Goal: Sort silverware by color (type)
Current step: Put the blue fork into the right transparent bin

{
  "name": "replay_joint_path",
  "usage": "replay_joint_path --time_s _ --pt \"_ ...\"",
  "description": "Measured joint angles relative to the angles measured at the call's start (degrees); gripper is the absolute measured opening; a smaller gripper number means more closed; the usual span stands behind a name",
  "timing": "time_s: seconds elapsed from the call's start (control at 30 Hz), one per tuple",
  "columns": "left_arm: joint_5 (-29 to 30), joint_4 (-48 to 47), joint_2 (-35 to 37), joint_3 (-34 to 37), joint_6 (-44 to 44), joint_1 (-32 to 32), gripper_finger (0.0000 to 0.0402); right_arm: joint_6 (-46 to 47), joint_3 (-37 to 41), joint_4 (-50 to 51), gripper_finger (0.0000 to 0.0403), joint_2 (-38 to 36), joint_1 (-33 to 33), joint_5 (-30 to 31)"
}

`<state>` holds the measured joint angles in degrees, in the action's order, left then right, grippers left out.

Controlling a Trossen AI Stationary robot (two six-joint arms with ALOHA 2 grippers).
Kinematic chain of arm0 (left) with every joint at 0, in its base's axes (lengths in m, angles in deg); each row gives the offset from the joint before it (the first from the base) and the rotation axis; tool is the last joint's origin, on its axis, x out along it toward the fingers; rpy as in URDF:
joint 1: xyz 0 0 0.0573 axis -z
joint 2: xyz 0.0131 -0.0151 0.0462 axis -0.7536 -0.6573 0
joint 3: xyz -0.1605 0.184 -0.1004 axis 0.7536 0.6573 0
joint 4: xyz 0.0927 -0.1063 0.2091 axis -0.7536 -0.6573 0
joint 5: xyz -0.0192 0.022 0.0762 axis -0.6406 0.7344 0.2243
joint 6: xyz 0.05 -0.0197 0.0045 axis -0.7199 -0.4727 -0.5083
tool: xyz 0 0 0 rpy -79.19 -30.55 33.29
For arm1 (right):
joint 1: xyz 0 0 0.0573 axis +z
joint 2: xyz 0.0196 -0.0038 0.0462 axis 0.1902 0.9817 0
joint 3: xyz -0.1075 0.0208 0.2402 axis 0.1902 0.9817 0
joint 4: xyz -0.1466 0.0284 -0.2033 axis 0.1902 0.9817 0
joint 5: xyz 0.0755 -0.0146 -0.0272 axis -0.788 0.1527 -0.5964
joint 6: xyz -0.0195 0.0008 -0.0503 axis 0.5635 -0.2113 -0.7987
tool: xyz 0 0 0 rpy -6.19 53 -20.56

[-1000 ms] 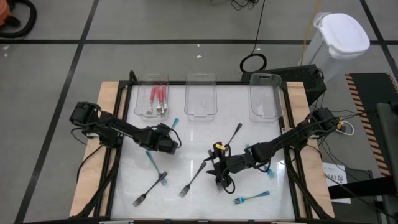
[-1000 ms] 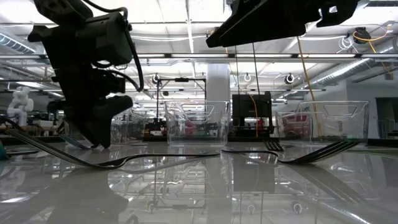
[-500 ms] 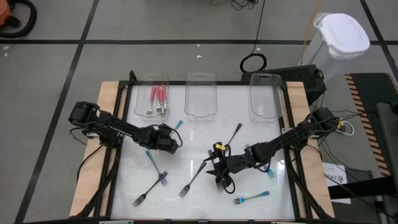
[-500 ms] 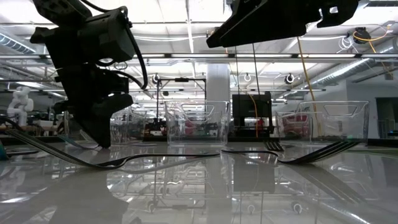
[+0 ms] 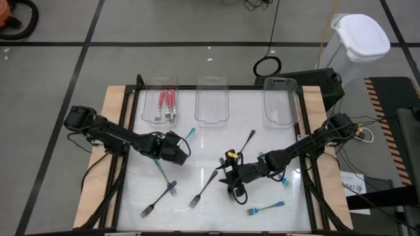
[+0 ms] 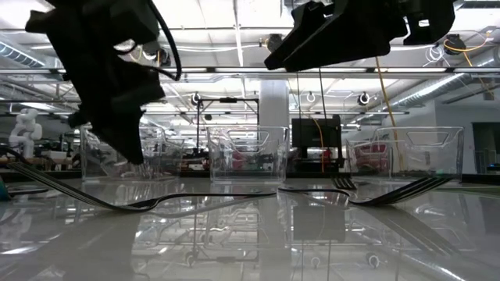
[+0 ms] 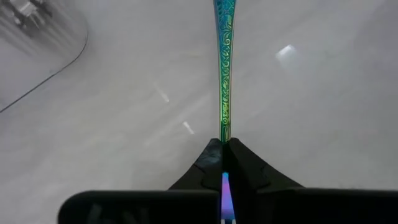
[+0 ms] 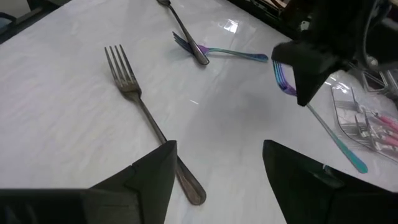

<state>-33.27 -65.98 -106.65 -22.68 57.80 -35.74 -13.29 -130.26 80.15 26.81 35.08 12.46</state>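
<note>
My left gripper [image 5: 176, 147] is over the table's left half, shut on a blue-teal fork [image 5: 189, 135]. My right gripper [image 5: 231, 178] hangs open above the table's middle. Its fingers stand on either side of a dark fork's handle [image 8: 144, 113] without touching it. That fork lies flat on the table. Other dark forks [image 5: 247, 141] [image 5: 203, 188] and teal forks [image 5: 266, 208] [image 5: 162, 170] also lie flat. Red-handled forks [image 5: 167, 103] lie in the far-left clear tray [image 5: 147, 98]. My left gripper pinches the teal fork between its two fingers at the handle [image 7: 224, 127] near the tines. The fingers lie across it, coming from above. In the right wrist view the purple tines [image 8: 283, 78] stick out one side, and the long handle [image 8: 339, 146] slants down the other.
Two more clear trays [image 5: 212, 117] [image 5: 278, 119] stand along the far edge. A dark fork [image 5: 156, 200] crosses a teal one near the front left. Another teal fork [image 5: 283, 181] lies beside the right arm. A black frame rims the white table [image 5: 197, 151].
My left gripper has shut on the teal fork and risen. The fork has gone up with it, and its handle end has shifted slightly toward the table's right.
</note>
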Motion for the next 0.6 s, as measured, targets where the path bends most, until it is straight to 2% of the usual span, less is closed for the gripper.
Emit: replay_joint_path --time_s 0.17,0.33,0.43,0.6 --pt "0.2 0.4 2.6 0.0 0.0 2.7 0.0004 -0.6 0.0 1.3 0.0235 0.0 0.0 3.1" --pt "0.2 2.3 4.9 0.0 -0.7 6.5 0.0006 -4.4 0.0 1.7 0.0235 0.0 0.1 3.0" --pt "-0.1 7.1 5.6 0.0 -4.2 8.3 0.0011 -7.1 0.0 1.7 0.0235 0.0 0.6 2.9" --pt "-2.7 20.2 5.7 -0.1 -13.3 9.3 0.0013 -11.7 0.0 1.0 0.0235 0.0 1.5 3.2"
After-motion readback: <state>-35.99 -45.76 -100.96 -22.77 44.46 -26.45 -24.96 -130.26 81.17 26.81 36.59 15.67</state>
